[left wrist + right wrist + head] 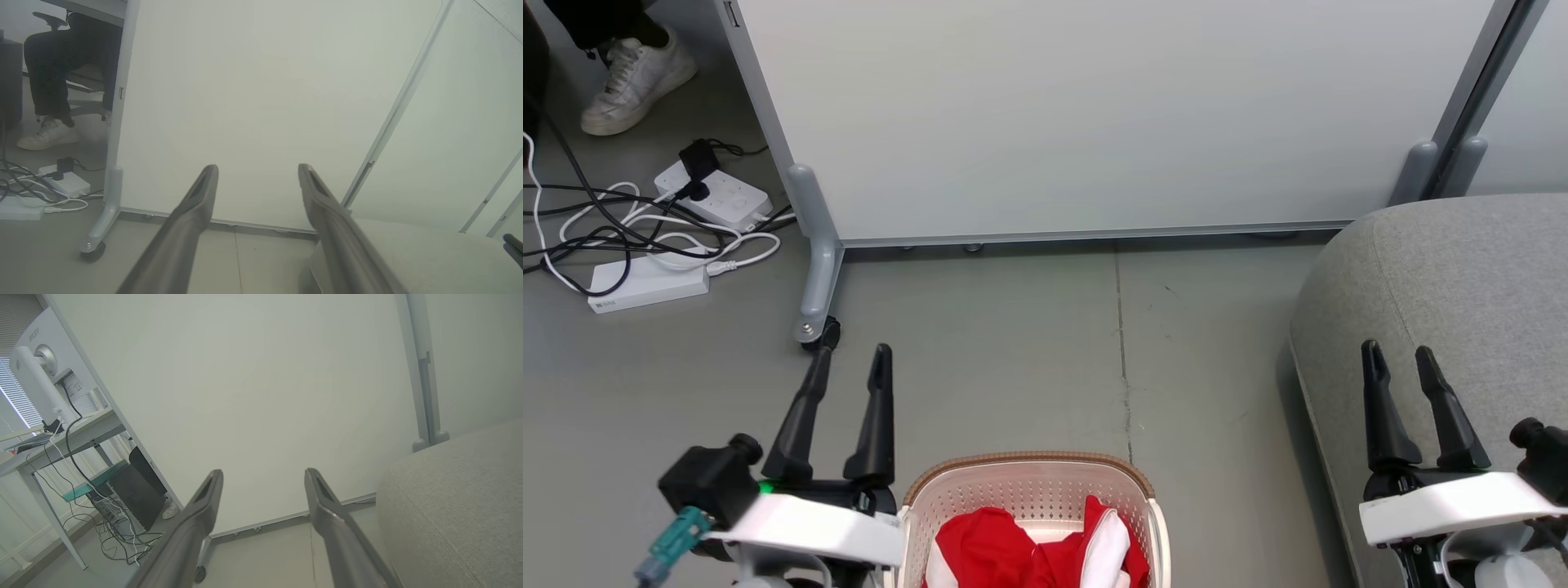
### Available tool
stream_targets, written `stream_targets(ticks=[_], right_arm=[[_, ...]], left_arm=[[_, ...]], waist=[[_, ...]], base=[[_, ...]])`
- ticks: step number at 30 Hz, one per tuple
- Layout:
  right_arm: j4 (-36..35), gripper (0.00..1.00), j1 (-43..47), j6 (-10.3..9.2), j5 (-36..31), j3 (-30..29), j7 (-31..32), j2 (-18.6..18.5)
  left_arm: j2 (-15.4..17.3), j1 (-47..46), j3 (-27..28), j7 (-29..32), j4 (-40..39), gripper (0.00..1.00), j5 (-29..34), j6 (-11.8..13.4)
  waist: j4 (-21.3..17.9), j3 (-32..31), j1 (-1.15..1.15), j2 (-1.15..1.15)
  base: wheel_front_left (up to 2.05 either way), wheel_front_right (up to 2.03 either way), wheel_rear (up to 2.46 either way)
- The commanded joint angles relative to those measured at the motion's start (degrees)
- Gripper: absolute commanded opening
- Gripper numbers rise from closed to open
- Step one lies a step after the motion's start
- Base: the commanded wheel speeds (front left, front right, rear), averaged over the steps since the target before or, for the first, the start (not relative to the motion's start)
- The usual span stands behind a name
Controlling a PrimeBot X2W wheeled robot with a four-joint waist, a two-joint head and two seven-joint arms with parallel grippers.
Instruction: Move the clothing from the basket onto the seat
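Head view, looking down on a grey floor [1013, 367]. The basket [1029, 459] sits at the bottom centre of the frame, mouth upward. Its brown-trimmed far rim runs left to right, and its perforated far wall faces the camera. The bottom edge of the frame cuts off its near part, so its long axis cannot be judged. The clothing [988, 547], red with white panels, lies crumpled inside the basket.

The seat [1462, 269] fills the right side of the frame, just beside the basket but apart from it. Its rounded corner points toward the upper left, and its near edge runs from that corner down to the bottom edge; a seam follows the same line. It also shows at lower right in the left wrist view [429, 253] and in the right wrist view [457, 506].

The left pincer [851, 353] stands at lower left, just beside the basket's left wall, fingers pointing up the frame. They are spread wide with nothing between them, as in its wrist view [258, 167]. The right pincer [1398, 351] stands at lower right over the seat, likewise wide and empty [264, 472].

A pale partition panel [1094, 114] spans the top of the frame. Power strips [715, 192] and a white shoe [633, 77] lie at upper left.
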Motion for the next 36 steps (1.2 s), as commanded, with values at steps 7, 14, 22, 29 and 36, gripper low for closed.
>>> stream_targets(ticks=[7,14,22,29,36], right_arm=[[1.99,1.00,0.05,0.28,-3.92,0.61,-1.32,-0.48],[3.72,1.00,0.15,0.28,-6.74,1.29,-2.13,-0.48],[6.85,1.00,-0.02,0.29,-9.79,2.57,-2.95,-0.49],[9.60,1.00,-0.71,0.30,-13.19,3.20,-3.69,-0.48],[10.82,1.00,-1.32,0.32,-15.87,3.65,-4.32,-0.48]], left_arm=[[0.30,0.80,-3.72,-1.36,2.25,1.00,7.32,1.67],[0.33,1.69,-5.22,-2.42,5.22,1.00,10.66,3.59],[0.38,1.98,-6.16,-3.55,8.50,1.00,12.34,2.99],[0.41,2.08,-7.06,-4.65,12.37,1.00,14.06,2.26],[0.44,2.50,-7.25,-5.48,12.49,1.00,15.79,2.78]], waist=[[-0.21,0.01,0.00,0.00],[-0.39,-0.12,0.00,0.00],[-0.25,-0.40,0.00,0.00],[-0.09,-0.77,0.00,0.00],[0.00,-0.99,0.00,0.00]], base=[[0.00,0.00,0.00],[0.00,0.00,0.00],[0.00,0.00,0.00],[0.00,0.00,0.00],[0.00,0.00,0.00]])
